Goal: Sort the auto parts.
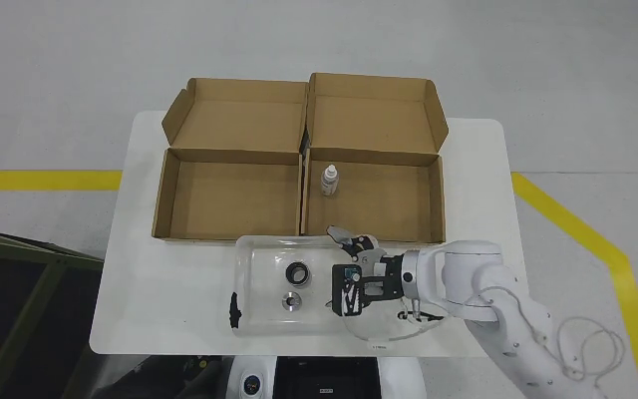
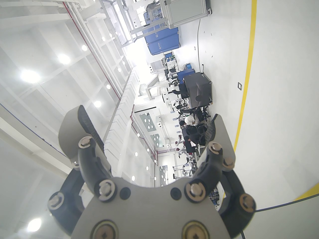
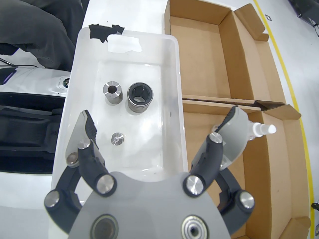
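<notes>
A clear plastic bin (image 1: 261, 261) stands at the table's front edge. In it are a black ring-shaped bearing (image 1: 297, 271), a silver cylinder with a bore (image 1: 290, 301) and a small silver stud (image 3: 117, 138). The right wrist view has the bearing (image 3: 139, 97) and the cylinder (image 3: 113, 92) side by side, with the stud apart from them. My right gripper (image 3: 159, 115) hangs open above the bin's right end (image 1: 346, 269), holding nothing. A white bottle (image 1: 330, 181) stands in the right cardboard box (image 1: 399, 199). My left gripper (image 2: 148, 115) is open and points up into the room.
Two open cardboard boxes sit side by side behind the bin; the left box (image 1: 231, 199) holds nothing. Their lids (image 1: 249, 120) are folded back. Black tape (image 1: 234, 309) marks the bin's left end. Bare white table (image 1: 130, 289) lies left of the bin.
</notes>
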Controlling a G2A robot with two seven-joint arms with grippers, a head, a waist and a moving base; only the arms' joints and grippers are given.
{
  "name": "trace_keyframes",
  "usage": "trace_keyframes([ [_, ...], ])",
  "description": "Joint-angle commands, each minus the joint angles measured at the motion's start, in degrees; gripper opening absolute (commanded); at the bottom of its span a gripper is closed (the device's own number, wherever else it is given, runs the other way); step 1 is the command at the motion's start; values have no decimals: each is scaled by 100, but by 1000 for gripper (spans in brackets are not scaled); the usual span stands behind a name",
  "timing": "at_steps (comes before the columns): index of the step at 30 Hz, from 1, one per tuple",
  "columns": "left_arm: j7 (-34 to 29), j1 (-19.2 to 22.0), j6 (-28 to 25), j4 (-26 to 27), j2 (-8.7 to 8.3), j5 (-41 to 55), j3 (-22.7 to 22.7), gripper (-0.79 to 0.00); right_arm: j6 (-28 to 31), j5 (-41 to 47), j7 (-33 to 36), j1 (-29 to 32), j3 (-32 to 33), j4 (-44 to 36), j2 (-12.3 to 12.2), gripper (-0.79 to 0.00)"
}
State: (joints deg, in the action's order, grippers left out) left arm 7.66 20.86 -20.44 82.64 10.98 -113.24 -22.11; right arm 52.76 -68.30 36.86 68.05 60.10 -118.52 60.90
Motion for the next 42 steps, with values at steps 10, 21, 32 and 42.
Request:
trace_keyframes([
  [10, 0, 0, 0, 0, 0, 0, 0, 0, -70, -688, 102, -90, -461, 273, 15, 0],
  [21, 0, 0, 0, 0, 0, 0, 0, 0, -25, -1056, 337, -106, -811, 317, 13, 0],
  [32, 0, 0, 0, 0, 0, 0, 0, 0, -1, -1405, 589, -181, -1081, 384, 19, 0],
  [42, 0, 0, 0, 0, 0, 0, 0, 0, 11, -1540, 730, -314, -1322, 581, 53, 0],
])
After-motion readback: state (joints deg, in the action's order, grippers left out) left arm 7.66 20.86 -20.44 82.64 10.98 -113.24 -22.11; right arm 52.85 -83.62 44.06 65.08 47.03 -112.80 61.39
